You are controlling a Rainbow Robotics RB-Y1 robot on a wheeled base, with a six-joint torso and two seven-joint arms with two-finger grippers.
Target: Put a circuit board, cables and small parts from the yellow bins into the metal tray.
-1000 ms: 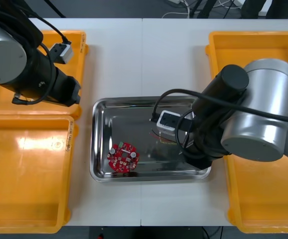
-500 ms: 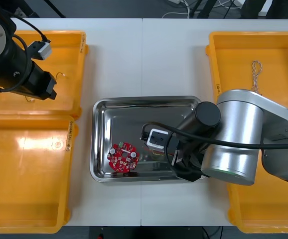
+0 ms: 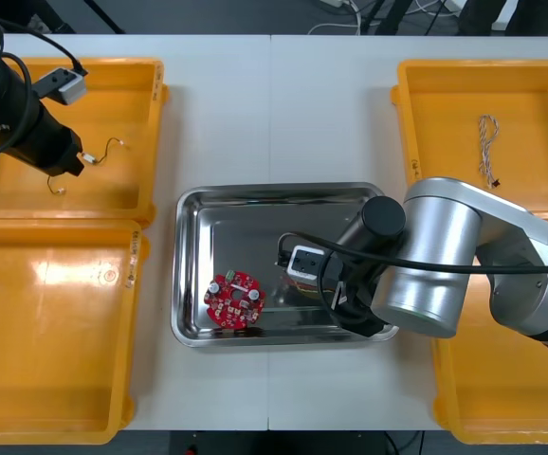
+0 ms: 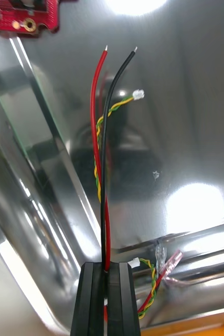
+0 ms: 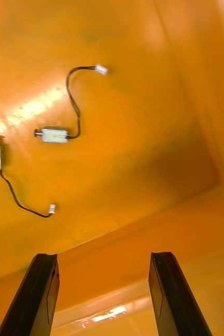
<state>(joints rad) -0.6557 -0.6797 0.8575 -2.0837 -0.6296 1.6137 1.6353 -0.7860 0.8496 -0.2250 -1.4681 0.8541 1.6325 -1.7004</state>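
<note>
Now our right gripper point(image 4: 107, 268) pinches a red-and-black cable point(image 4: 102, 157) over the metal tray point(image 3: 193, 204) — circuit board point(image 3: 235, 299) at nine o'clock; left gripper point(image 5: 104, 257) spread wide over a yellow bin point(image 3: 113, 194).

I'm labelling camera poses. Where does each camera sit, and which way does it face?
Front view: above the arms, facing steeply down at the table; left arm and right arm show.
Right wrist view: on the right arm, facing the metal tray's floor; right hand shut on a red and black cable.
Left wrist view: on the left arm, facing into a yellow bin at small metal parts; left hand open.
Shared: front and right wrist views both show the red circuit board.
</note>
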